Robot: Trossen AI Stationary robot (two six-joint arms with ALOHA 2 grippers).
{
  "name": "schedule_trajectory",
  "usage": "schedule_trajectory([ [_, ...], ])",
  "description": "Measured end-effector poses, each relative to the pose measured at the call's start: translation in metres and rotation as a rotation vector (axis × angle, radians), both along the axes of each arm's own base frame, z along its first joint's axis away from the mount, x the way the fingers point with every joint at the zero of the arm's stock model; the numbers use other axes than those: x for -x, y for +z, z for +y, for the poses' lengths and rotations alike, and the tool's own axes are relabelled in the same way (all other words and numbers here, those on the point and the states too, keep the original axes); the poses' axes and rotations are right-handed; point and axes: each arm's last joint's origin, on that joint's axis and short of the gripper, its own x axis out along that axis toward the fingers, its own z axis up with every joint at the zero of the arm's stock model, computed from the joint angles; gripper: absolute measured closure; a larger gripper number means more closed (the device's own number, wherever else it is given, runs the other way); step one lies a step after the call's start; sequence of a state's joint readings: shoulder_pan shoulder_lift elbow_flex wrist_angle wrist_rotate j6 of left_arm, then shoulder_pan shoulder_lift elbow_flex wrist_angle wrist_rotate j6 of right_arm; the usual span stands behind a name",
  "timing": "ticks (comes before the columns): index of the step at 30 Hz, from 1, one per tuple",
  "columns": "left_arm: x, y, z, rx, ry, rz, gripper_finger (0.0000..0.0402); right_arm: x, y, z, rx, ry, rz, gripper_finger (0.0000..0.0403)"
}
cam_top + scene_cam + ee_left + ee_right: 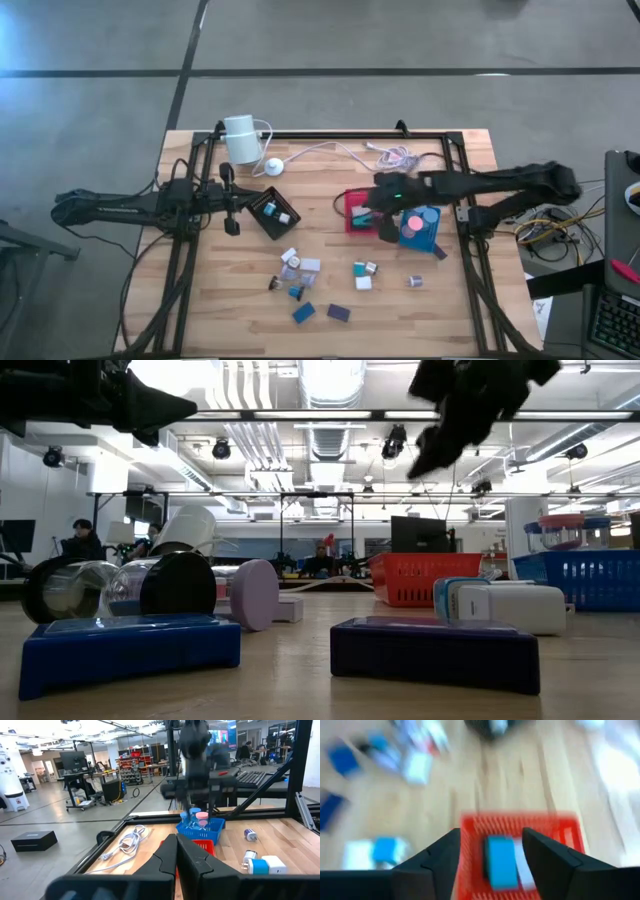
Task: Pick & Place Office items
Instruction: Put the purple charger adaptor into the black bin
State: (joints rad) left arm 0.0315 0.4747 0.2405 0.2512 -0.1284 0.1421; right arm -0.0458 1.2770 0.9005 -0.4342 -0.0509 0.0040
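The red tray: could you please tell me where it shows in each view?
High view: red tray, right of centre, partly under the right gripper.
Low view: right of centre, far back.
Left wrist view: centre.
Right wrist view: bottom centre.
Shared landmark: blue tray beside it.

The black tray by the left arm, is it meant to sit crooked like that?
The black tray lies turned at an angle, while the red tray sits square with the table edges. Nothing looks spilled or broken; loose office items lie scattered nearby.
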Motion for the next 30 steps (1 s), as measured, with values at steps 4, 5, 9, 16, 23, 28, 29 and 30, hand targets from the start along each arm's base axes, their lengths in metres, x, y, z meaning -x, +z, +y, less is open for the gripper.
schedule_trajectory([
  [4,0.0,-0.001,0.0,0.0,0.0,0.006,0.039,0.027,0.01,0.003,-0.072,0.03,-0.231,0.0254],
  [5,0.0,-0.001,0.0,0.0,0.0,0.006,0.039,0.034,0.01,0.004,-0.081,0.034,-0.275,0.0273],
  [9,0.0,-0.001,0.0,0.001,0.0,0.006,0.039,0.059,0.001,0.012,-0.174,0.149,-0.479,0.0349],
  [16,0.0,0.0,0.0,0.007,0.0,0.004,0.039,0.095,-0.021,0.014,-0.198,0.165,-0.648,0.0393],
  [23,0.0,0.0,0.0,0.041,-0.001,-0.007,0.039,0.124,-0.031,0.014,-0.184,0.135,-0.82,0.0394],
  [28,0.0,0.0,0.0,0.043,-0.001,-0.006,0.039,0.139,-0.03,0.013,-0.167,0.102,-0.898,0.0394],
  [29,0.0,0.0,0.0,0.04,-0.001,-0.004,0.039,0.142,-0.029,0.012,-0.16,0.088,-0.909,0.0394],
  [30,0.0,-0.001,0.0,0.036,0.0,0.001,0.039,0.144,-0.029,0.012,-0.154,0.074,-0.913,0.0394],
])
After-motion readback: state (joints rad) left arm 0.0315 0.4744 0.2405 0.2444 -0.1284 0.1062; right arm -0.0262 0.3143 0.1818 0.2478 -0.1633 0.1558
